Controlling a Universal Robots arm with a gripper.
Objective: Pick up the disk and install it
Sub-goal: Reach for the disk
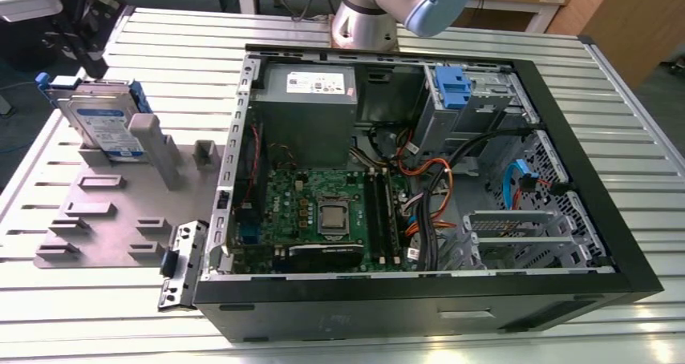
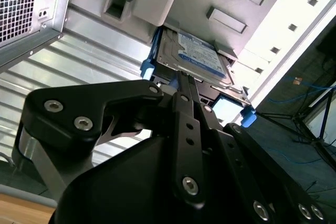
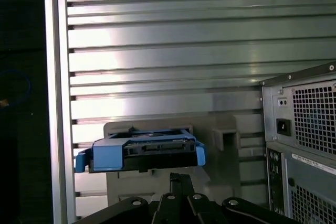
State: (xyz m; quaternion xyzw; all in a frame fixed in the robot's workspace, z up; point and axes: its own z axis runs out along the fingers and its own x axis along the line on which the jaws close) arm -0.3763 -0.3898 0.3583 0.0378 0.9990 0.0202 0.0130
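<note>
The disk (image 1: 107,115) is a silver drive with a white-and-blue label in a bright blue carrier. It stands on edge in a slot of the grey fixture plate (image 1: 96,220), at the exterior view's left. In both wrist views it lies just beyond the tip of my gripper (image 2: 181,77): label side showing on the disk (image 2: 197,53) in the second wrist view, connector edge of the disk (image 3: 144,153) in the first. My gripper (image 3: 176,178) is shut, its black fingers together with nothing between them, a short way off the carrier.
An open computer case (image 1: 557,139) takes up the middle of the slatted metal table (image 1: 172,35). Inside are a power supply (image 1: 308,83), a motherboard (image 1: 321,212), cables and a smaller blue bracket (image 1: 451,87) at the drive cage. A loose metal bracket (image 1: 182,260) lies beside the case.
</note>
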